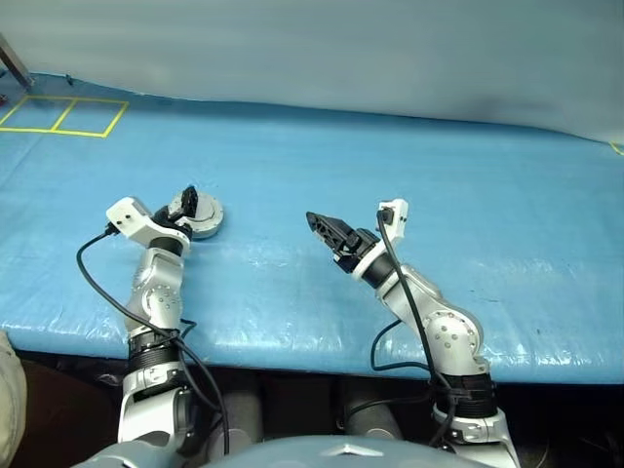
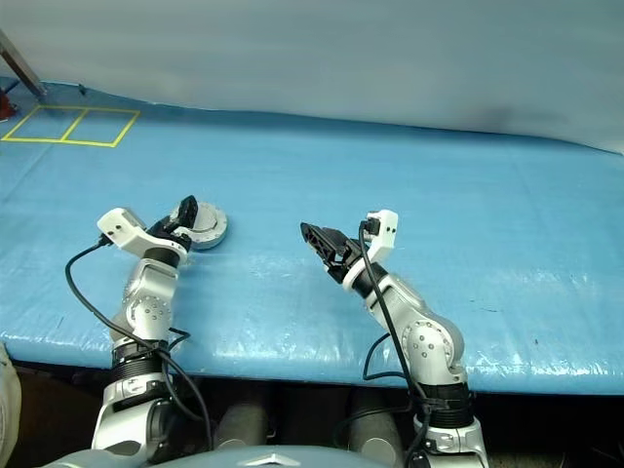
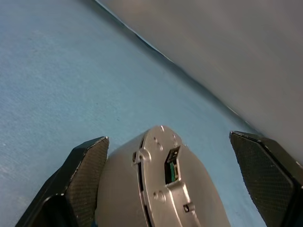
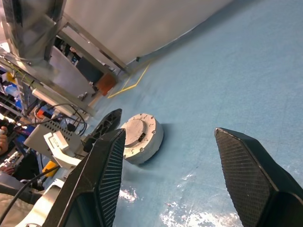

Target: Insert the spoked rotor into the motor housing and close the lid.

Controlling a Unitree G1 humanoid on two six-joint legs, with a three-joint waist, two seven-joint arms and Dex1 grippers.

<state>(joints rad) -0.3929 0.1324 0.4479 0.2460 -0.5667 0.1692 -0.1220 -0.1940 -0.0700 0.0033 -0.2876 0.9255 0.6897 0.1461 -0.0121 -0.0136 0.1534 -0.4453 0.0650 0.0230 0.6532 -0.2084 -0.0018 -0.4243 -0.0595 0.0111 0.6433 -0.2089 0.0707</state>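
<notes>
From the head views you could make out little of the motor housing (image 1: 204, 218) — a round silver-grey body lying on the blue table cover (image 1: 390, 166), with its near edge hidden behind the left gripper (image 1: 187, 205). Whether the lid sat on it could not be read from there, and no spoked rotor could be picked out on the cover. The left wrist view gave you what the head views did not: the housing's plain grey face with a small slot and a few screw holes, lying between the two black fingers (image 3: 85, 165), which stood spread wide — one close beside the metal, the other well clear of it, so nothing was clamped. Its lower part ran off the edge of that picture. The right wrist view showed you the same assembly from the right side, flat on the cover, a seam running round its wall, with one left finger just beside it; its inside stayed hidden. Your right gripper (image 1: 322, 229) hung above the middle of the cover, well apart from the housing, jaws parted and empty. Yellow tape squares (image 1: 63, 115) marked the far left corner.
</notes>
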